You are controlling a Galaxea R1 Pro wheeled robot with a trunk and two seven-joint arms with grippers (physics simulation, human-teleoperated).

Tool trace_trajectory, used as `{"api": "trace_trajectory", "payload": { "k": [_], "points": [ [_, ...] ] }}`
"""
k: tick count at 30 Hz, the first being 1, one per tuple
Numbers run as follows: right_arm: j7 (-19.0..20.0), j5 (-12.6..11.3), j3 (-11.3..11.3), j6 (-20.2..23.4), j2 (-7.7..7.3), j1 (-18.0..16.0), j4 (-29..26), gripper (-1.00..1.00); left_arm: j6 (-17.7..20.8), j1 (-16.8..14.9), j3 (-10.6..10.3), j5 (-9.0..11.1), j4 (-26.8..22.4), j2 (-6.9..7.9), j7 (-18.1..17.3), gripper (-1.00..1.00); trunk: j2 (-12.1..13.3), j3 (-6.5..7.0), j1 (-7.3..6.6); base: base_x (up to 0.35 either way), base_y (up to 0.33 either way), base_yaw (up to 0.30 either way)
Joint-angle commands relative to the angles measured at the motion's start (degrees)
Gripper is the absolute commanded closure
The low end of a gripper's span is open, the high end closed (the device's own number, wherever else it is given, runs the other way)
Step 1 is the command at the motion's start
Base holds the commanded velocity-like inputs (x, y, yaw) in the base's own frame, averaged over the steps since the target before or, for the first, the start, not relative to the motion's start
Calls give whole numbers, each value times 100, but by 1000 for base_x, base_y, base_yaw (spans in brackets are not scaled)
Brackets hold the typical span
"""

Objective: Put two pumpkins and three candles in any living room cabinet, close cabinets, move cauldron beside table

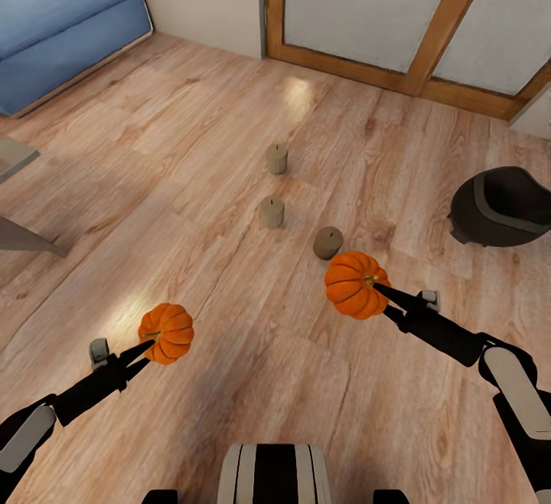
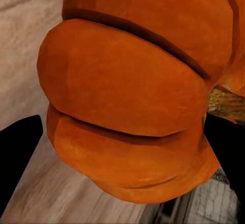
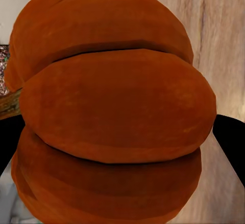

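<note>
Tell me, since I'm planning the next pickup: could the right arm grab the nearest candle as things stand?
Probably not yet. The right end effector is shut on the larger pumpkin, so it has no free grip, though the nearest candle stands unobstructed on the floor just beyond it.

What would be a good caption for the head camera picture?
Each gripper, left and right, holds a pumpkin (smaller, larger) above the wooden floor.

Matte black arms, pale grey forearm shells, slim pointed black grippers (small grey blocks behind), striped grey-black trunk
</note>
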Motion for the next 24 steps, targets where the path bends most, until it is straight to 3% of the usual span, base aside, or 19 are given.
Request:
{"api": "trace_trajectory", "payload": {
  "k": [1, 11, 24],
  "points": [
    [9, 2, -6, 31, 0, -3, 2, 100, 34, -1, -1, 22, 2, -1, 0, 100, 0, 20, -3, 0, 0, 0],
    [-36, -18, -6, 26, -2, -3, 3, 100, 34, -1, -15, 31, -4, -7, -8, 100, 14, 245, -29, 0, 0, 10],
    [-26, -28, -14, 19, -2, -3, 14, 100, 51, 15, -61, 32, -206, -6, -8, 100, 31, 618, -62, 0, 0, 181]
  ]
}}
